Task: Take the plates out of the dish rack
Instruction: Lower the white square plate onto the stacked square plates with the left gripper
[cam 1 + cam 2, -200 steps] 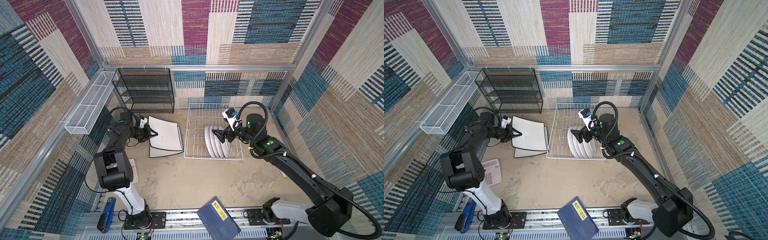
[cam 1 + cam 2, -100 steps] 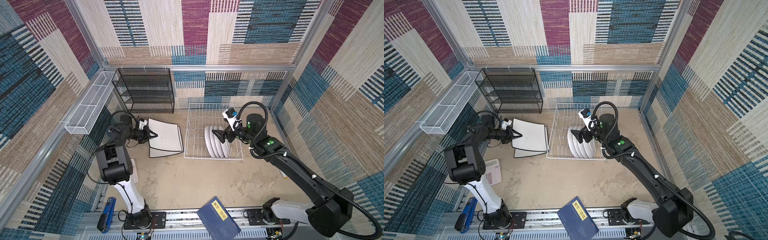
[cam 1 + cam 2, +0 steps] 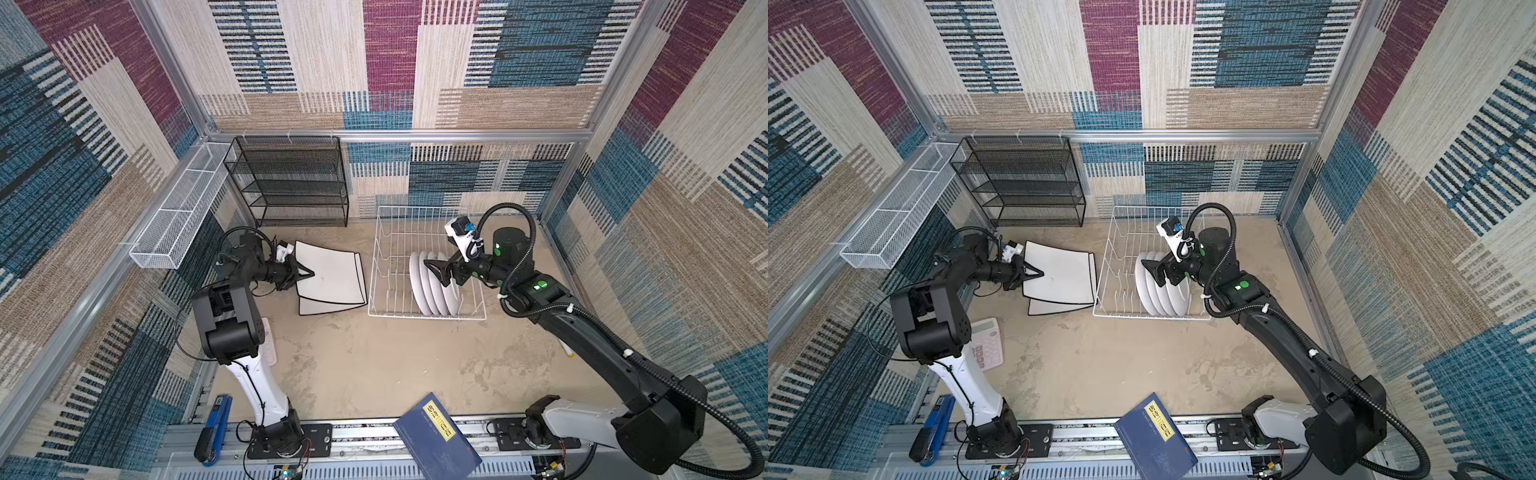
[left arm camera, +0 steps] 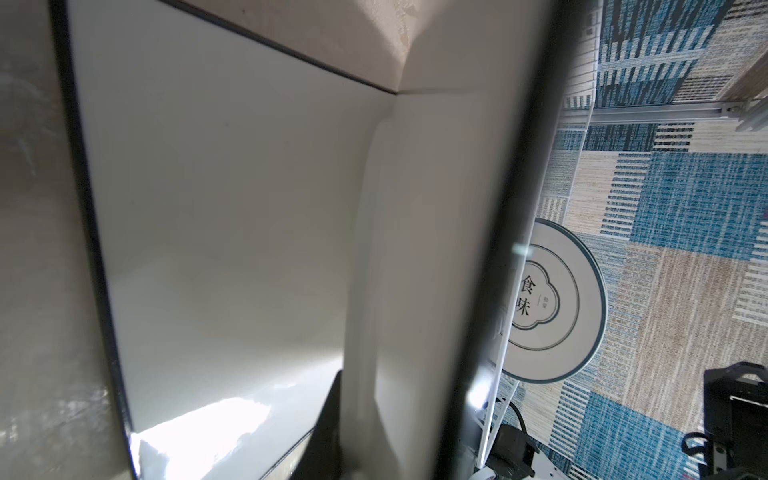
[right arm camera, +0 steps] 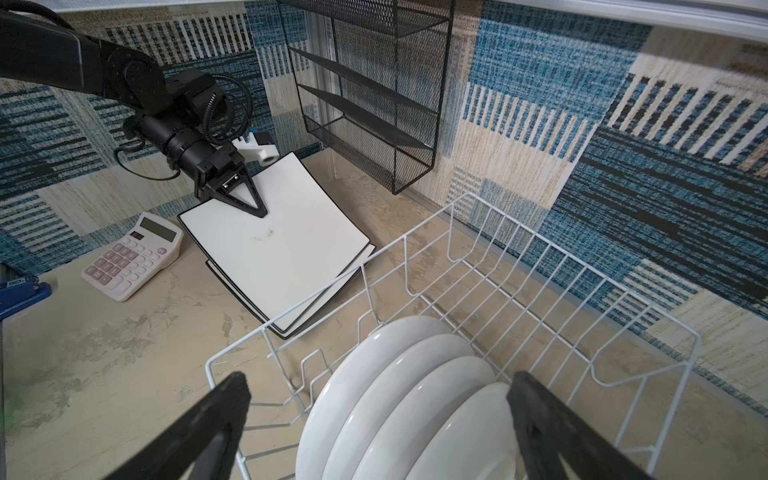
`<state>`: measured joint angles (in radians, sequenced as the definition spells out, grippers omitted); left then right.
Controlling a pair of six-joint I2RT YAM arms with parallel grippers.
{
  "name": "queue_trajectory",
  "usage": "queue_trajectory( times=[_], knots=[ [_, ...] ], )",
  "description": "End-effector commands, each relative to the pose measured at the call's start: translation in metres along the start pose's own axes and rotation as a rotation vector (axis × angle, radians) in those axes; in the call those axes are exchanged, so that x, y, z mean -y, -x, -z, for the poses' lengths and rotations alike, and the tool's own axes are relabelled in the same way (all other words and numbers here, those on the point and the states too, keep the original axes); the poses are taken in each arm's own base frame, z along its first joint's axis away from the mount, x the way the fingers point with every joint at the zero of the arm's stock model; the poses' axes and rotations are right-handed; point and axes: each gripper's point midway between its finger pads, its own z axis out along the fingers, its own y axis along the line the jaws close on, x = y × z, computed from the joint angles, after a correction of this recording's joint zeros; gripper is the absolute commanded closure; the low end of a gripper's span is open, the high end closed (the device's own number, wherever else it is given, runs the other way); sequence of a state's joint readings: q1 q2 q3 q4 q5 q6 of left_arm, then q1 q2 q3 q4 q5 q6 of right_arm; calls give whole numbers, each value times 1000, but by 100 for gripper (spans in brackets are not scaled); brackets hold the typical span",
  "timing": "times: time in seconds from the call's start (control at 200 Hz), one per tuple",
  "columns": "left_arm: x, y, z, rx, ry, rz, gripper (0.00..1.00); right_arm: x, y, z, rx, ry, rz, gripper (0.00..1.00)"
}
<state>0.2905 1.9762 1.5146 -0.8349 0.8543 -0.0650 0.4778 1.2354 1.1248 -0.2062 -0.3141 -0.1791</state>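
Woven patchwork walls of blue, beige and plum close round a sandy tabletop. In both top views the white wire dish rack stands at 1 o'clock from the tabletop's middle. Four round plates stand on edge between the tines at its 6 o'clock end, leaning on one another. My right jaws hang just above that row, spread wide, one finger on each side, touching nothing I can see.

At 9 o'clock of the rack, just beside it, are two square plates, the lower one flat, the top one tilted up at its 9 o'clock edge. The top square plate rests askew on the lower square plate, whose edge shows at 6 o'clock. My left jaws reach in over the top square plate's 9 o'clock edge, nearly pressed together; whether they pinch that edge or only lie on it I cannot tell.

A black mesh shelf stands at 12 o'clock of the square plates, a calculator at 7 o'clock, and a blue book at the tabletop's 6 o'clock.
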Motion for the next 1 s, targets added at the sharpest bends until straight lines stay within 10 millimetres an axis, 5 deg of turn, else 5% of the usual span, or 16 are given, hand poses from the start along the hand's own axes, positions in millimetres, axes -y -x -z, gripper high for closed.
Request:
queue_trajectory(
  times=[0.0,0.446,0.992],
  knots=[
    [-8,-2,3,-8,48,-36,76,0,8,1,25,1,-3,1],
    [-26,0,2,-21,132,-17,56,0,10,0,24,2,1,1],
    [-52,10,-4,-35,226,9,55,0,5,-2,13,7,0,1]
  ],
)
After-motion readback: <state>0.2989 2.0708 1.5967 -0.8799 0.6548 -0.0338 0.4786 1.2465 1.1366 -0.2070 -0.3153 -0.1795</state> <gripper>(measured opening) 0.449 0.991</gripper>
